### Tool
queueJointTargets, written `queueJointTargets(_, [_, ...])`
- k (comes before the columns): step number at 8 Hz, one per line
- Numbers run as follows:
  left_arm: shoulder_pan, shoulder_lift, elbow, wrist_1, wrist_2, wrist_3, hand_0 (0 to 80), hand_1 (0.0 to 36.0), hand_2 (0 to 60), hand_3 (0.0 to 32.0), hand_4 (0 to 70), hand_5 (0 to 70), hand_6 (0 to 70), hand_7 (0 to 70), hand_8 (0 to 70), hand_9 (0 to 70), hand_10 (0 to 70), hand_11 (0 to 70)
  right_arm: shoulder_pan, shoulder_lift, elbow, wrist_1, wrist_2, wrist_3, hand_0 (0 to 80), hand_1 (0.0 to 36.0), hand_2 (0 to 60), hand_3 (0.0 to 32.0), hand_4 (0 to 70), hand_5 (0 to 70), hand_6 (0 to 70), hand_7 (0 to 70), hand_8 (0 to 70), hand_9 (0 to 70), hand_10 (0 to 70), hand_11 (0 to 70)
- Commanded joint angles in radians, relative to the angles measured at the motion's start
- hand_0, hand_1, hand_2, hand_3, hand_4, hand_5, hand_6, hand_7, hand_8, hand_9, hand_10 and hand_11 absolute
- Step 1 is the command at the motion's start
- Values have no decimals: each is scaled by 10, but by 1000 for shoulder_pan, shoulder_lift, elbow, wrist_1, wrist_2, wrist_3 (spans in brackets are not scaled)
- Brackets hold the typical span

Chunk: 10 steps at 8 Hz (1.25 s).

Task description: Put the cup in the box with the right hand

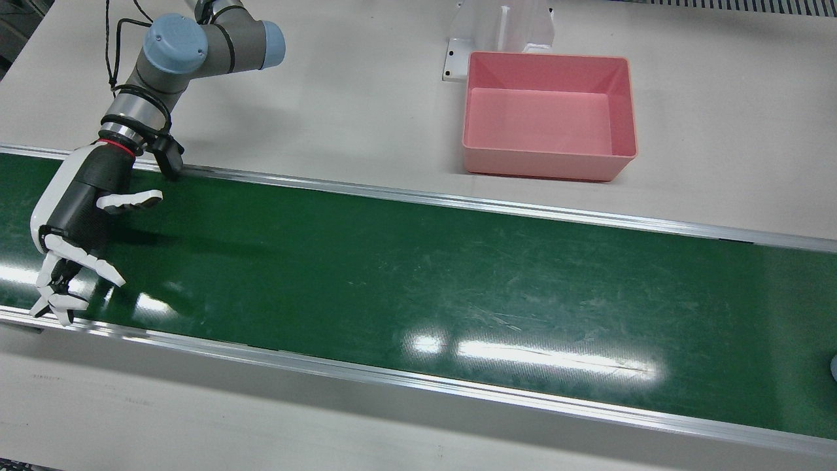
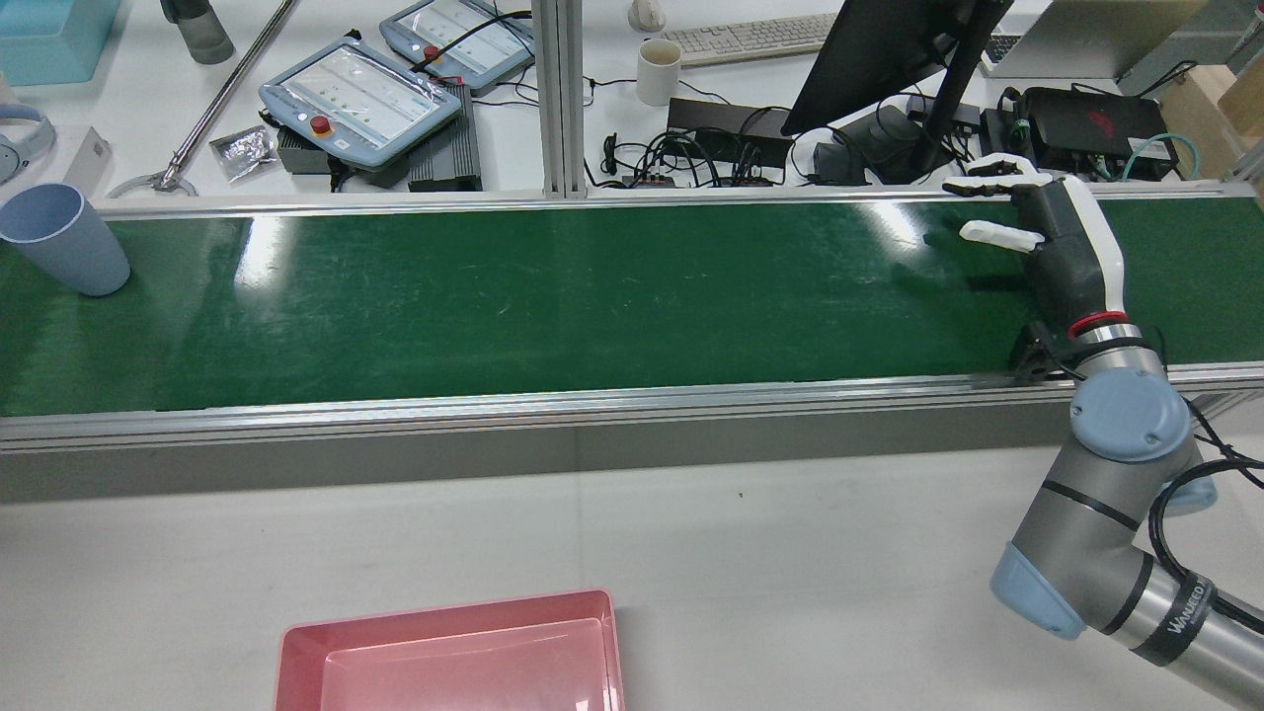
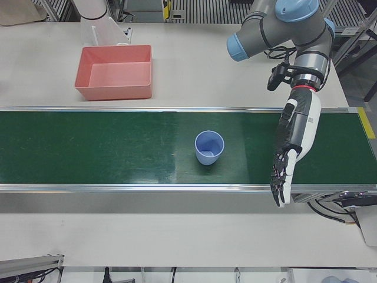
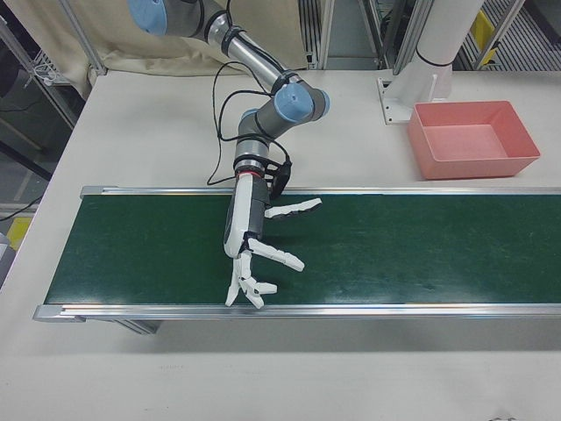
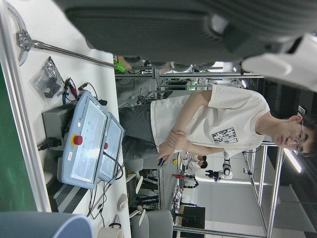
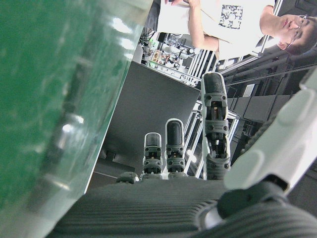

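A light blue cup (image 3: 209,147) stands upright and mouth up on the green conveyor belt (image 3: 118,147); in the rear view it (image 2: 59,237) is at the belt's far left. The empty pink box (image 1: 549,163) sits on the white table beside the belt, also in the rear view (image 2: 444,612). My right hand (image 1: 78,222) is open and empty, low over the belt's other end, far from the cup; it also shows in the rear view (image 2: 1047,247) and the right-front view (image 4: 254,246). My left hand (image 3: 291,147) is open and empty over the belt, just beyond the cup.
Aluminium rails (image 1: 418,196) edge the belt on both sides. A white pedestal (image 1: 503,26) stands just behind the box. Teach pendants (image 2: 360,94), a mug (image 2: 659,71), cables and a monitor (image 2: 889,49) lie on the operators' desk. A person (image 5: 218,124) stands there.
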Motion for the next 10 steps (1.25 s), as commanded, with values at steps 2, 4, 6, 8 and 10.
queueJointTargets(2, [2,0,0,1,0,0,0,0,0,0,0,0,0,0,0,0,0,0,15,6,1,-1,-3,-1,429,0,0,0,652,0,90,502,97,221,0,0])
queueJointTargets(4, [0,0,0,1,1,0,0,0,0,0,0,0,0,0,0,0,0,0,18,6,-1,0,-3,-1,432,0,0,0,678,0,93,512,98,224,0,0])
queueJointTargets(6, [2,0,0,1,0,0,0,0,0,0,0,0,0,0,0,0,0,0,19,7,-7,0,-3,-7,435,0,0,0,691,0,96,520,100,228,0,0])
queueJointTargets(8, [2,0,2,-1,0,0,0,0,0,0,0,0,0,0,0,0,0,0,24,6,-24,3,-4,-9,435,0,0,0,700,0,98,529,104,231,4,0])
queueJointTargets(10, [0,0,2,-1,0,0,0,0,0,0,0,0,0,0,0,0,0,0,41,13,-34,5,-17,-21,431,0,0,0,700,0,99,533,107,233,9,5])
